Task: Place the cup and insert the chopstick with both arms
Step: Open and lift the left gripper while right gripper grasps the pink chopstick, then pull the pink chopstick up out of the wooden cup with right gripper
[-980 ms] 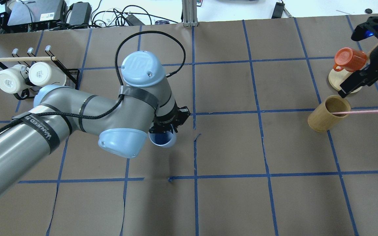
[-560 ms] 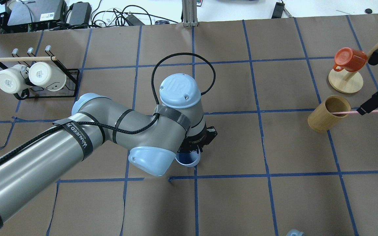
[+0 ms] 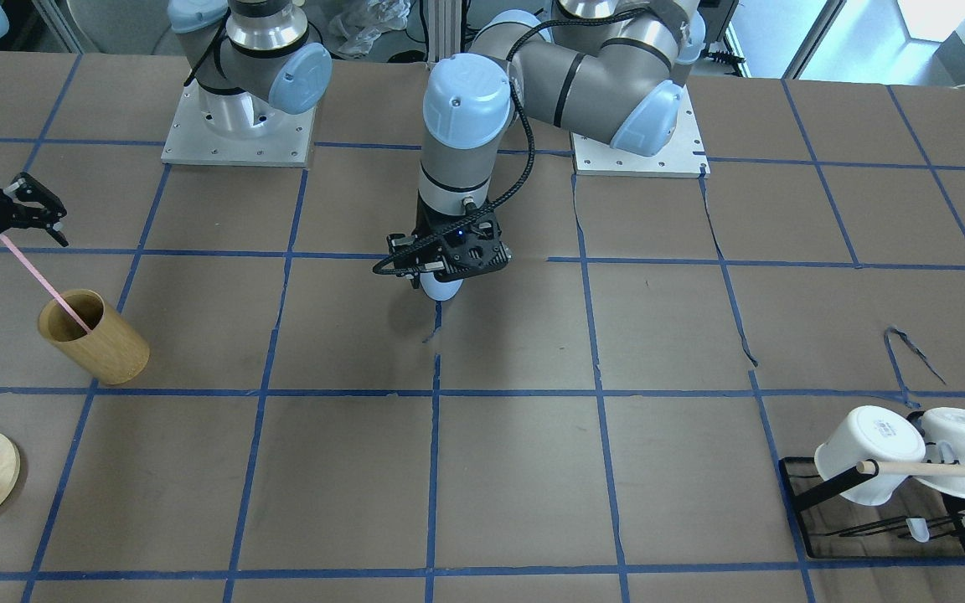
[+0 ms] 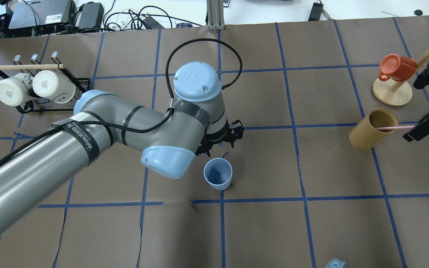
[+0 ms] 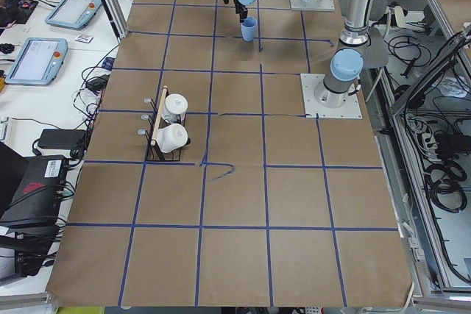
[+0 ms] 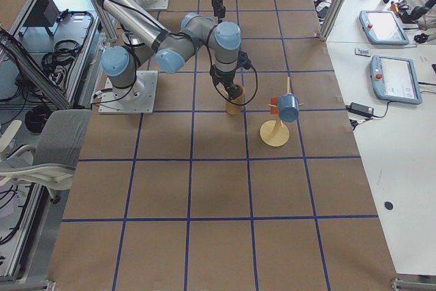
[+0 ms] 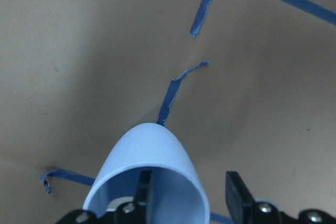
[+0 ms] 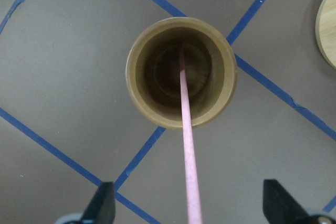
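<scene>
The light blue cup (image 4: 218, 174) stands upright on the table near its middle. It also shows in the left wrist view (image 7: 152, 177). My left gripper (image 7: 189, 200) is open just above it, one finger over the cup's mouth and one outside the rim, and it also shows in the front view (image 3: 442, 270). The pink chopstick (image 4: 389, 127) leans in the tan wooden cup (image 4: 372, 130) at the right. My right gripper (image 8: 190, 208) is open, with its fingers wide on either side of the chopstick's (image 8: 188, 145) upper part and not touching it.
An orange mug (image 4: 397, 67) hangs on a wooden tree stand (image 4: 392, 93) behind the tan cup. Two white mugs (image 4: 32, 87) sit on a black rack (image 3: 809, 494) with a wooden rod at the far left. Blue tape lines cross the brown table cover.
My left arm carried the blue cup right, set it down and let go. My right gripper came down over the pink chopstick's free end.
</scene>
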Tool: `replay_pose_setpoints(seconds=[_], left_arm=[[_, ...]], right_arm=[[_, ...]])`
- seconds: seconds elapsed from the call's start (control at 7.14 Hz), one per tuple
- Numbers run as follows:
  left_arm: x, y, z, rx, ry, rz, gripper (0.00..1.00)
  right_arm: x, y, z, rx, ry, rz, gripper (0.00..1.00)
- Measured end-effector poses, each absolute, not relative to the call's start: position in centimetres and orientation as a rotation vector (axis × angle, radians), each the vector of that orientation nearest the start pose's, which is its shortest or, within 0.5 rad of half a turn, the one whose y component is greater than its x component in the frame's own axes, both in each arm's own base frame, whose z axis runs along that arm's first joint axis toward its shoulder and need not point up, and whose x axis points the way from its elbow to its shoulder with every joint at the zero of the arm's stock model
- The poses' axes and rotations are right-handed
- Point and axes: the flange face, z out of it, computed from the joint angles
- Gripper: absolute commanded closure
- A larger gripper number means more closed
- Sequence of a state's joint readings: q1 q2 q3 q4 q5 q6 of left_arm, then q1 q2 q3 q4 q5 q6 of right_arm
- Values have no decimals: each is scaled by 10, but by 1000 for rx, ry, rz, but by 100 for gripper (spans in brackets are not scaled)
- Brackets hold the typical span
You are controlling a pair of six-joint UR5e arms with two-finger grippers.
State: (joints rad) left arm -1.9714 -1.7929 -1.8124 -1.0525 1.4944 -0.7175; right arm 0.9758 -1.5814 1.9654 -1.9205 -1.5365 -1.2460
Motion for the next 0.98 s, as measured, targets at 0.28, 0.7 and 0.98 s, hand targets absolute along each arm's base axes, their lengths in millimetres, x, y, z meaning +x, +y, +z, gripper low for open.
replay_pose_setpoints(seconds=[0.28,0.7,0.98], left_arm=[[-274,-495,388,-350,3187,-31,0],[-163,-493,485,-130,3148,45,0],[-149,-478,494,-110,3146,40,0]], right_arm=[[-141,-451,338,-986,2917,20,52],[-143,-453,344,-985,2910,39,78],[-145,-453,343,-983,2915,59,84]])
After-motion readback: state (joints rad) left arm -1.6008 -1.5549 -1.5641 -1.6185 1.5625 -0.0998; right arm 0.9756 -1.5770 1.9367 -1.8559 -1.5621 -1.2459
